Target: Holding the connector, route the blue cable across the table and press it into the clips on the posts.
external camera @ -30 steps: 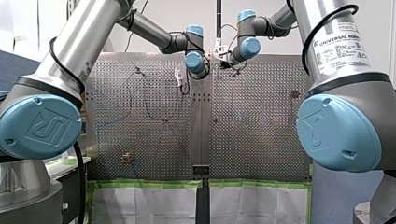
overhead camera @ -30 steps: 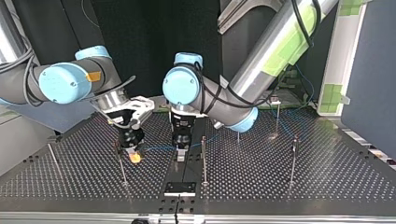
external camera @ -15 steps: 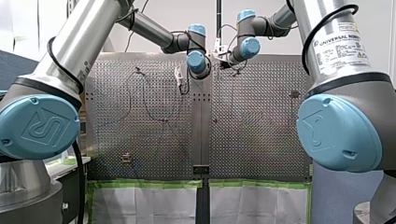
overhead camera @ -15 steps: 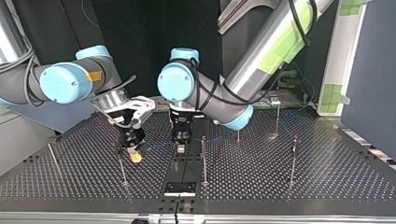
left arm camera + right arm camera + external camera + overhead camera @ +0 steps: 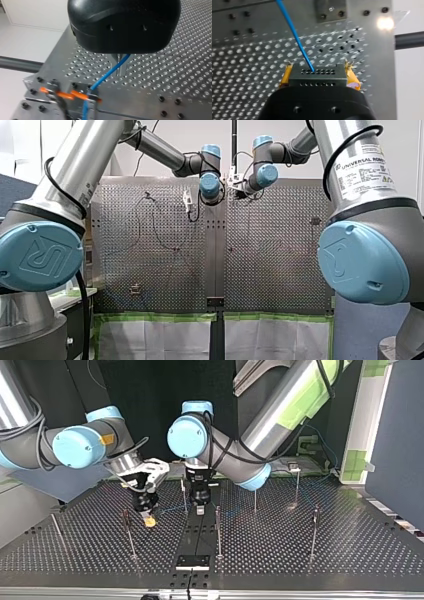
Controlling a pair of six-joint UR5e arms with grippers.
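The right end effector [image 5: 318, 75] is closed on the connector [image 5: 317, 80], which is clamped between the yellow pads [image 5: 287, 76]. The blue cable [image 5: 294, 32] leaves the connector and is led away over the perforated worktop [image 5: 249, 75].

The left end effector [image 5: 120, 63] is set narrow, and the cable is taken between its metal fingers [image 5: 123, 70]. From there the cable is led to an orange-and-black clip [image 5: 86, 96]. Whether it is seated in that clip cannot be told.

In the top view, both end effectors are seen close together near the middle of the worktop. A thin post [image 5: 184, 491] stands just beside the left one.

For a good seating, the connector should be gripped firmly while only light tension is applied. The cable should be lined up over the clip's slot before it is pressed. Pressure should be applied straight down the post so that the post is not bent. Clearance between the two arms should be watched.
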